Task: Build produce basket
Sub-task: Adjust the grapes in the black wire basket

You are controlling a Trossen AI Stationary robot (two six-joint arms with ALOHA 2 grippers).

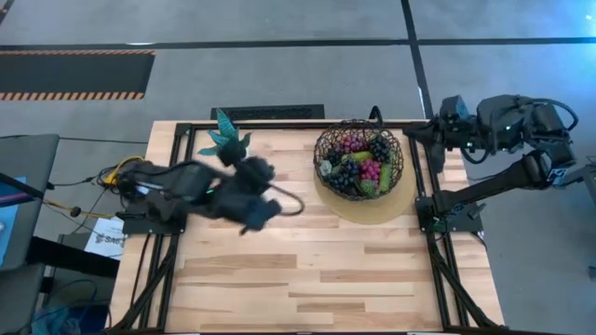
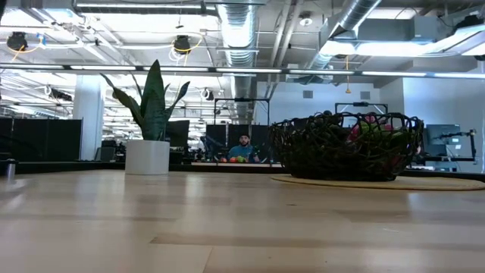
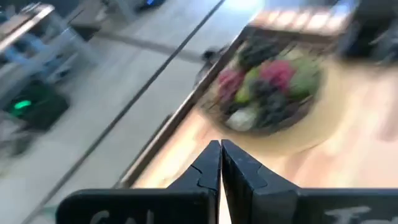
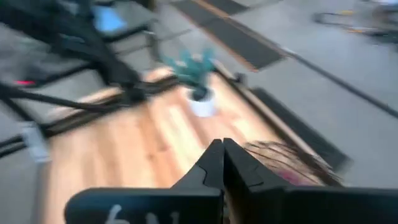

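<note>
The basket [image 1: 358, 159], a round dark brown open-weave wire bowl, stands upright on the flat tan disc [image 1: 372, 206], toward its far side. It holds the produce [image 1: 361, 164]: purple, magenta and black grape bunches heaped with green pieces between them. In the low view the pile rises just to the basket's rim [image 2: 347, 117].

Open tabletop [image 1: 317, 270] in front; basket [image 1: 358, 158] and potted plant [image 1: 226, 140] block the rear.

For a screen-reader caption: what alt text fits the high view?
A wire basket full of produce sits on a tan disc on a wooden table. The left gripper is over the table beside a potted plant; the right arm is folded off its right edge.
</note>
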